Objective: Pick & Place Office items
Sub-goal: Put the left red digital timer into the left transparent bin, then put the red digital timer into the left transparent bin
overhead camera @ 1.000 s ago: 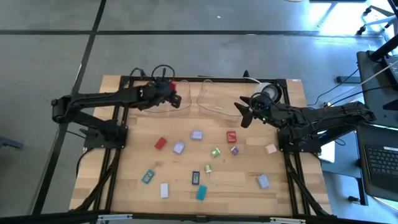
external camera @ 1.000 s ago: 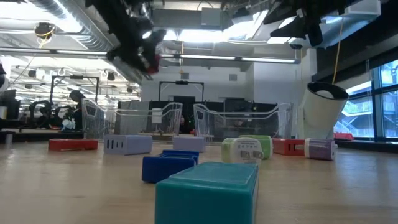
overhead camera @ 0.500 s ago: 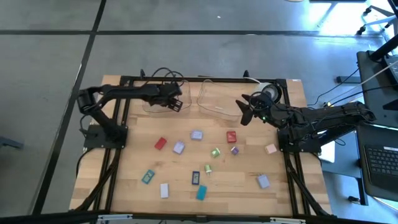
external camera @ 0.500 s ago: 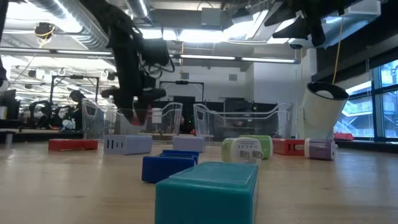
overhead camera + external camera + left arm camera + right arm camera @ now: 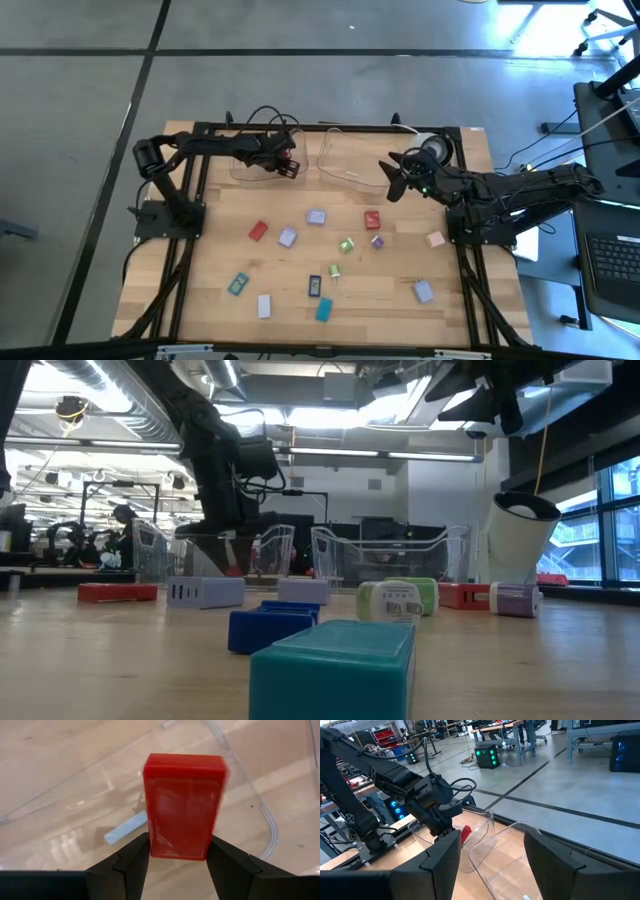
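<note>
High view – progress: The left gripper (image 5: pixel 286 163) was over the left clear tray (image 5: pixel 243 172) at the table's far edge. About a dozen office items lay unsorted on the wooden table (image 5: pixel 400 300), among them a red block (image 5: pixel 258 231), a second red block (image 5: pixel 372 219), a lilac block (image 5: pixel 316 216), a teal block (image 5: pixel 324 310) and a pink block (image 5: pixel 435 239). Judgement: sorting was at an early stage; most pieces were left.

High view – right arm: The right gripper (image 5: pixel 392 178) waited just beside the right clear tray (image 5: pixel 345 160), near the white cylinder.

Low view – obstructions: The teal block (image 5: pixel 335 663) and a dark blue block (image 5: pixel 270 625) filled the foreground. The left gripper (image 5: pixel 222 545) hung low at the tray wall. Nothing stood in its way.

Left wrist view – tool state: The fingers (image 5: pixel 131 860) stood at either side of a red block (image 5: pixel 183 805) that was blurred at one edge, above the tray floor. Whether they gripped it or had let go could not be told.

Right wrist view – tool state: The right gripper's fingers (image 5: pixel 442 857) were spread apart with nothing between them. The red block (image 5: pixel 465 833) showed under the left gripper (image 5: pixel 443 830).
</note>
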